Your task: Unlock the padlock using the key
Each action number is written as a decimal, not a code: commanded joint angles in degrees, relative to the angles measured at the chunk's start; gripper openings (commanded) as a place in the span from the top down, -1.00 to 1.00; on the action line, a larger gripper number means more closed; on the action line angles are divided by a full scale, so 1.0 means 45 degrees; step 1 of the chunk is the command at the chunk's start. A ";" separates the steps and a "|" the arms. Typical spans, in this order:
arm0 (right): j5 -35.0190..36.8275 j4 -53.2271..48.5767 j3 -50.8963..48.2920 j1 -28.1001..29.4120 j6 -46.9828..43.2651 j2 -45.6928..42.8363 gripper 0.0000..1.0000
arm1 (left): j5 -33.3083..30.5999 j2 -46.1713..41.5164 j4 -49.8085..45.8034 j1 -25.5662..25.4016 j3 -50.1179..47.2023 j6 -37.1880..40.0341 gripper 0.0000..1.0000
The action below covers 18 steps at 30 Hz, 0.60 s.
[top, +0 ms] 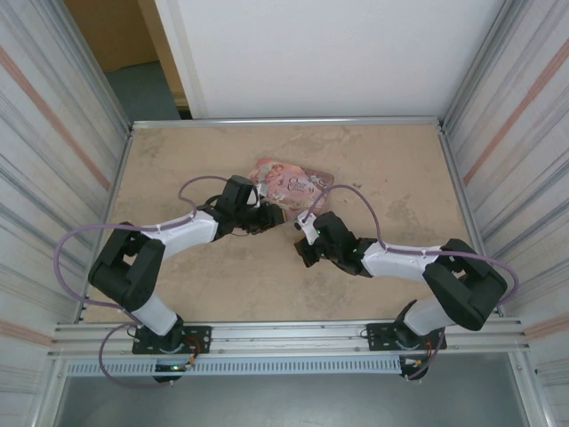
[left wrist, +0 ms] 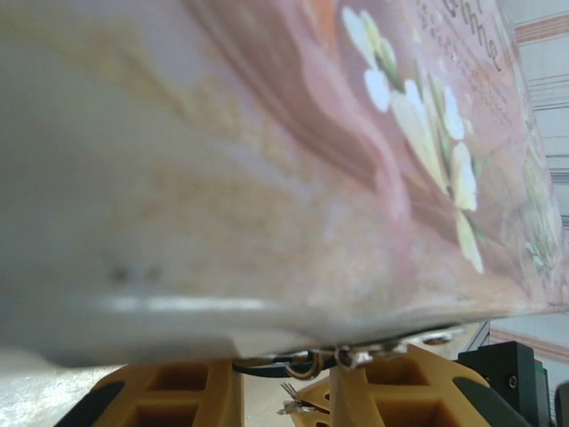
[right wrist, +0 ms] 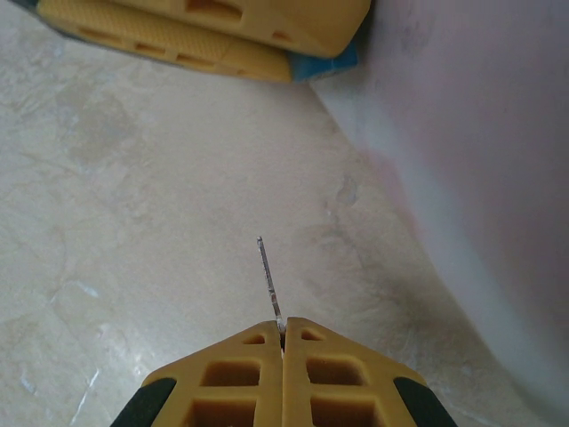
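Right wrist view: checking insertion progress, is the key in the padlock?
No, the key juts from the right gripper, its tip free over the table.

Item 1: pink tin (left wrist: 267,160), illustrated lid with cream flowers, blurred, close to the lens, covering most of the frame.
Item 2: left gripper (left wrist: 284,372), 2 yellow jaws at the bottom edge, just under the tin's rim.
Item 3: small silvery metal parts (left wrist: 356,358) between the jaws, touching the rim, too small to name.
Item 4: black block (left wrist: 507,374), lower right.
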 commanded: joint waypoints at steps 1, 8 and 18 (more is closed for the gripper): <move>0.0304 0.0579 0.0362 0.0067 -0.0232 0.0217 1.00 | 0.0462 -0.0661 0.0171 -0.0087 0.0085 -0.0360 0.66; 0.0551 0.1228 0.0286 0.0071 0.0075 0.0354 1.00 | 0.0465 -0.0720 0.0353 -0.0148 -0.0056 -0.0546 0.66; 0.0949 0.1810 0.0260 0.0009 0.0387 0.0418 1.00 | 0.0483 -0.0666 0.0392 -0.0187 -0.0056 -0.0585 0.70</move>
